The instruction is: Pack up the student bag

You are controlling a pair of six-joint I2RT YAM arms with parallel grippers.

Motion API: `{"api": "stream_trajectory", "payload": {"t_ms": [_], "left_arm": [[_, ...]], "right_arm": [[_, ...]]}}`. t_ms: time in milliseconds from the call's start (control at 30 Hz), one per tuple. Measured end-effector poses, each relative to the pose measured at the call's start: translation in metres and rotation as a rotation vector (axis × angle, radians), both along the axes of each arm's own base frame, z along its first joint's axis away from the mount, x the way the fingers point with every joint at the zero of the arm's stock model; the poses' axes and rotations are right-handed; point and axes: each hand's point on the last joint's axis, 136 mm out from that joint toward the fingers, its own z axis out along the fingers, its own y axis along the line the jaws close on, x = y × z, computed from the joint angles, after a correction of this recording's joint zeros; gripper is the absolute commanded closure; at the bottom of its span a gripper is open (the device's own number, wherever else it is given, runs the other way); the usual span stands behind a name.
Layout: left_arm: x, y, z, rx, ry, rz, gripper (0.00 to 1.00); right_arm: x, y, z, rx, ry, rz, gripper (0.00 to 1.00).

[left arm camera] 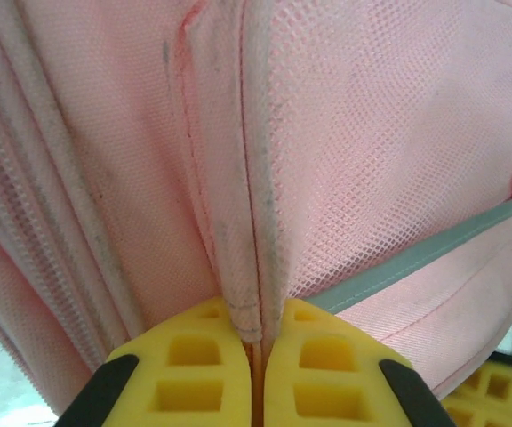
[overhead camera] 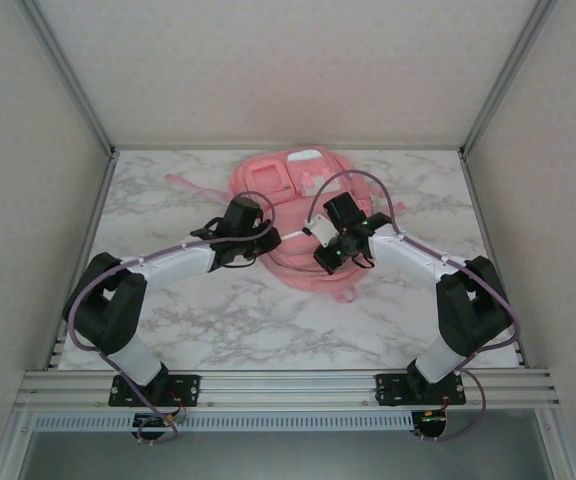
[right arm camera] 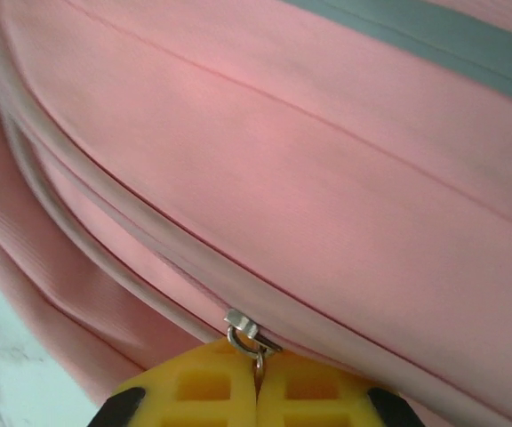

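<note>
Left gripper [overhead camera: 256,236] rested at the left edge of the student bag [overhead camera: 298,180], which lay flat on the marble table [overhead camera: 218,320], toward the far side and near the middle. In the left wrist view its yellow fingers [left arm camera: 203,365] were pressed together, clamped on a raised fold of the bag's pink mesh. A grey band [left arm camera: 434,253] ran across the fabric just to the right of this fold. Further right, the right gripper [overhead camera: 334,256] was at the near part of the bag. In the right wrist view its fingers were also closed together, holding the small metal zipper pull [right arm camera: 245,329] on the zipper line of the bag.
</note>
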Motion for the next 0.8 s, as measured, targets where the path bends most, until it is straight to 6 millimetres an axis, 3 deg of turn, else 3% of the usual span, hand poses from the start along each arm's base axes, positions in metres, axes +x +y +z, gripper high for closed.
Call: {"api": "stream_trajectory", "payload": {"t_ms": [233, 433, 633, 800], "left_arm": [[-0.003, 0.025, 0.008, 0.038, -0.005, -0.057, 1.0], [-0.004, 0.039, 0.002, 0.09, -0.003, -0.1, 1.0], [0.0, 0.041, 0.008, 0.081, -0.019, -0.124, 1.0], [0.001, 0.044, 0.009, 0.086, -0.028, -0.14, 1.0]], "right_arm": [[0.009, -0.017, -0.006, -0.067, -0.005, 0.064, 1.0], [0.05, -0.065, -0.012, -0.116, -0.008, 0.003, 1.0], [0.076, -0.067, 0.0, -0.114, -0.053, 0.088, 1.0], [0.094, -0.063, -0.014, -0.159, -0.078, 0.204, 1.0]]}}
